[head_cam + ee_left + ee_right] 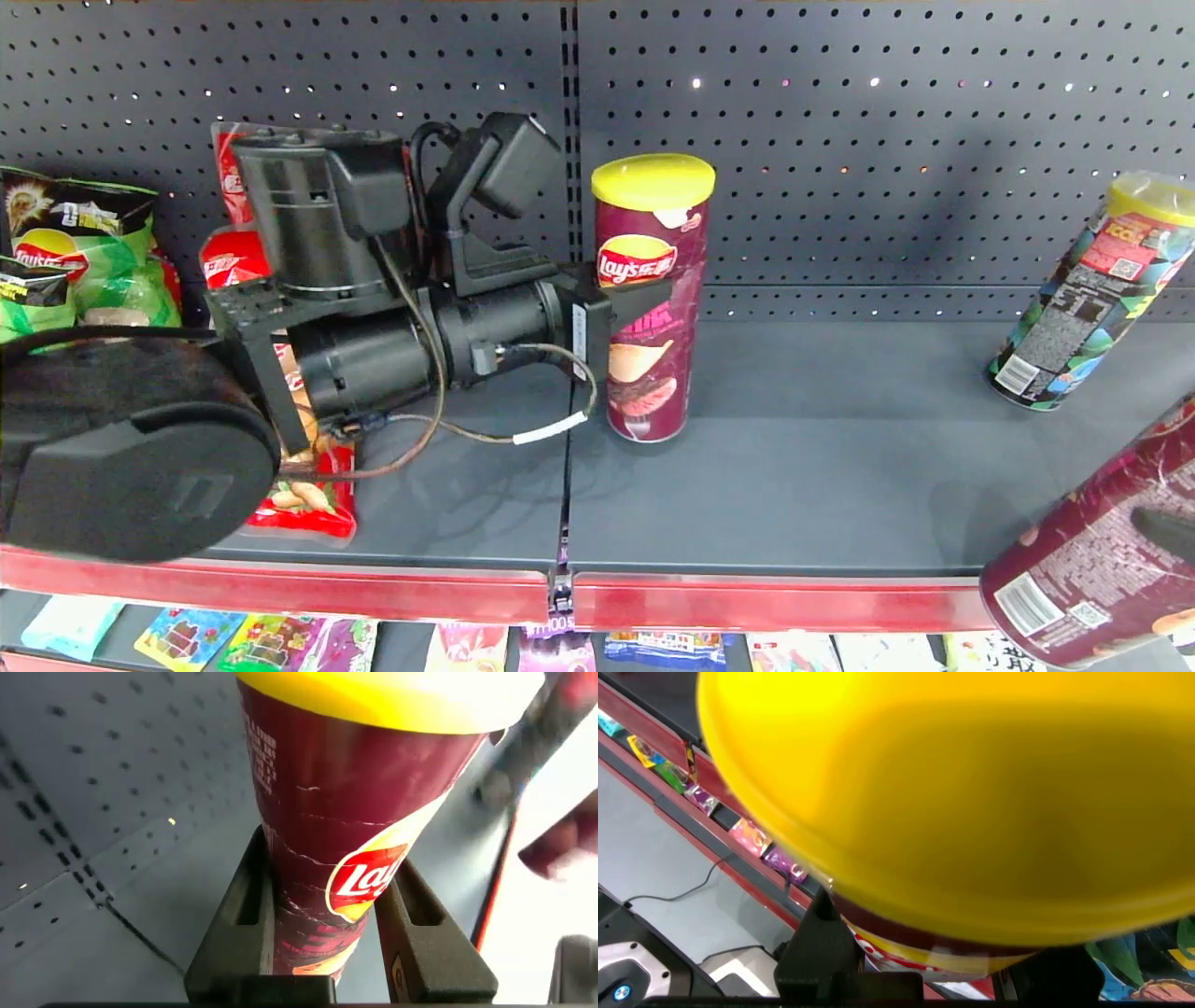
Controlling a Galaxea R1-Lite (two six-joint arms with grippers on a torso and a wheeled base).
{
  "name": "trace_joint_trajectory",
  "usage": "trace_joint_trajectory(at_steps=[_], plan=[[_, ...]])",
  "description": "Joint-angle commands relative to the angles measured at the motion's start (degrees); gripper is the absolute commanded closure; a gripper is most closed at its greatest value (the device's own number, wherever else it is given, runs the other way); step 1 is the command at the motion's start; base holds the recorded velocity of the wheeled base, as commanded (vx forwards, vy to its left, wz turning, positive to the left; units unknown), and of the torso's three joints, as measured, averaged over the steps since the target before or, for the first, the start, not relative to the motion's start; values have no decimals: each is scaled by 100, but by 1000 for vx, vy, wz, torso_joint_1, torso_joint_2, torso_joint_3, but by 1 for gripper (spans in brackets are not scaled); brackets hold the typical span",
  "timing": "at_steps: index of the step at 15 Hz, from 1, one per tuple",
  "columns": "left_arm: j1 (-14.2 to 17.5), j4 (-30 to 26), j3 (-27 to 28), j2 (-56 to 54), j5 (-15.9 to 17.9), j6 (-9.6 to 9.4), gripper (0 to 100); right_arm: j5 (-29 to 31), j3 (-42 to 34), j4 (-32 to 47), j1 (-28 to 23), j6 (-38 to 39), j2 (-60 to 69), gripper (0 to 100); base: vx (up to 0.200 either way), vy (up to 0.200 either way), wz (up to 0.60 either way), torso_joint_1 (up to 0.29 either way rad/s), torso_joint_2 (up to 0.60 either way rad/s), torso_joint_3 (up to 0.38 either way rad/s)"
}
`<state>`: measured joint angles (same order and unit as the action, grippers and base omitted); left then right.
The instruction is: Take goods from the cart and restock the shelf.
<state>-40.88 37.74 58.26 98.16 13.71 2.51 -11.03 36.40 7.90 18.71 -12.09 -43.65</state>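
Head view, left hand: my left gripper (644, 306) is clamped across the middle of a standing maroon crisp tube (651, 373) of cardboard with a yellow plastic cap. The tube is upright, its base on the dark grey metal shelf (822, 476).
Head view, right hand: my right gripper (1165, 530) holds a second maroon crisp tube (1083, 560), tilted, off the shelf in front of its red edge strip (766, 602) and well apart from my left hand.
Head view, beyond my right hand: a teal-and-black patterned tube (1083, 299) with a yellow cap leans on the shelf, deeper in.
Head view, behind my left arm: a red snack bag (303, 499) lies on the shelf, with green crisp bags (75, 261) beside it.
Left wrist view: my black fingers (245, 896) press on both sides of the standing tube, with shelf beneath.
Right wrist view: the yellow lid (952, 793) of my held tube sits just past my grip, and one black finger (817, 947) is against the tube's side. Colourful packets (747, 835) line the lower shelf farther off.
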Motion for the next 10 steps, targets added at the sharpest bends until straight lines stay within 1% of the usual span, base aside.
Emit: trace_joint_trajectory(at_steps=[1,3,5,8,10], plan=[[-237,75,-245,-69,-79,39,100,-4,-1,1,1,-4,6,100,0,0,0,0,0,0],[-351,14,-385,-245,-88,48,100,-4,16,1,1,-4,24,100,0,0,0,0,0,0],[-360,-39,-552,-394,-106,39,100,-4,-1,10,1,-4,68,100,0,0,0,0,0,0],[-553,-12,-948,-561,-431,30,100,-4,-10,27,1,-4,94,100,0,0,0,0,0,0],[-764,-4,-974,-535,-712,48,100,-4,-10,27,1,-4,94,100,0,0,0,0,0,0]])
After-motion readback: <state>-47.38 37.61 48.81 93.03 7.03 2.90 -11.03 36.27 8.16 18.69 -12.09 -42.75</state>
